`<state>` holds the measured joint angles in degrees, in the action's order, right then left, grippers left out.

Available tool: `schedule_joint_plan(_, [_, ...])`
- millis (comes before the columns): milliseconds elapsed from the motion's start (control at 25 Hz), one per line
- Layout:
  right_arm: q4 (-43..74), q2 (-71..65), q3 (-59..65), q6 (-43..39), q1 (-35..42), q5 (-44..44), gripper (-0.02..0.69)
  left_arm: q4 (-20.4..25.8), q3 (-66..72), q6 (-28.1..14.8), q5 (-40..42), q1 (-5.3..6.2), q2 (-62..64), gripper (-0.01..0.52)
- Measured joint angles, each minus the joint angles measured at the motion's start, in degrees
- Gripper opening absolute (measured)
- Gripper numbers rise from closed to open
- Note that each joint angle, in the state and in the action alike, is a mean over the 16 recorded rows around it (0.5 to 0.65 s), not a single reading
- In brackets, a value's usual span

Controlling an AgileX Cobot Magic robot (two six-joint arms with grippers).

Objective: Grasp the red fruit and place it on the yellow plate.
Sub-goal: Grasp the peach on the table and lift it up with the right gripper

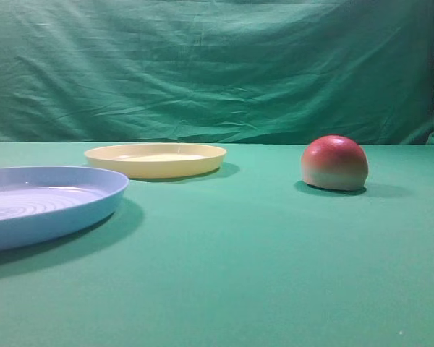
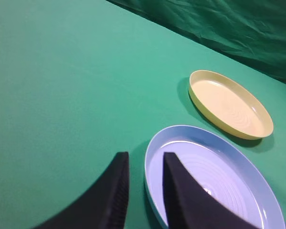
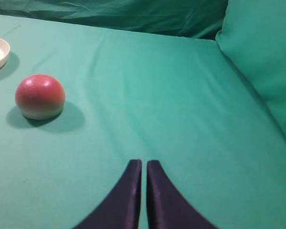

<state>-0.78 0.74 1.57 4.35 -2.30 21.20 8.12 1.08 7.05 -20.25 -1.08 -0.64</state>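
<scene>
1. Fruit first: the red fruit is seen resting flat side down on the green surface, on the right side of the exterior high view, untouched and well apart from both plates.
2. The yellow plate is seen empty, far to the fruit's left; the blue plate lies nearer the camera and to the left of it.
3. The right tool is seen with its tips drawn together, only a thin slit left between them, and nothing is held. The fruit is seen ahead and to the left in its wrist view.
4. The left tool is seen with its tips apart, poised above the near edge of the blue plate; whether it touches the rim cannot be told from this angle, though it probably hangs clear.
5. The step in hand is judged to be the approach, with the task not yet begun. The right tool should be spread wide before it is lowered, since the dome is broad.
6. The tool is best centred over the dome and closed low on its sides, near the pale base, because the smooth rounded top could be squeezed out upward.
7. A clean lift should be made before the fruit is carried left, and the blue plate should be passed by.
</scene>
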Motion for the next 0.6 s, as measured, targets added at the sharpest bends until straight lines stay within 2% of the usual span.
schedule_joint_plan(600, [0.0, 0.0, 0.0, 0.0, 0.0, 0.0, 0.0, 0.0, 0.0, 0.0, 0.0, 0.0, 0.0, 0.157])
